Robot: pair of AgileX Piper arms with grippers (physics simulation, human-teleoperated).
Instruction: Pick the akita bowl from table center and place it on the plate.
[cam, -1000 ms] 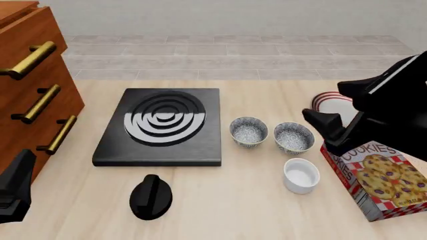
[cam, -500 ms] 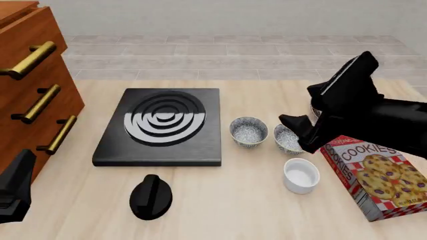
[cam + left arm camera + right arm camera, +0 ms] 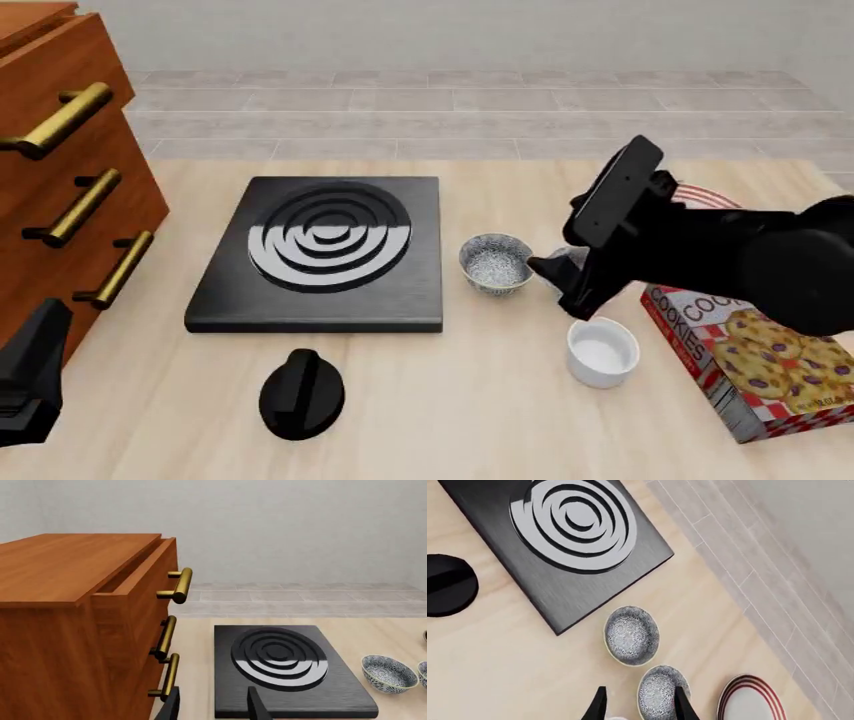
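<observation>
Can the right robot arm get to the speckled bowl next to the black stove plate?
Probably yes. The right gripper is open, hovering over the twin bowl, and the akita bowl sits just beyond it beside the burner plate, uncovered, with nothing in between.

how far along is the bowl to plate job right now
Early. Nothing is placed: the plate holds no bowl. In hand: the right gripper, open, hangs over one speckled bowl; the other bowl sits beside it. The left gripper is idle. Left: grasp, lift, place.
</observation>
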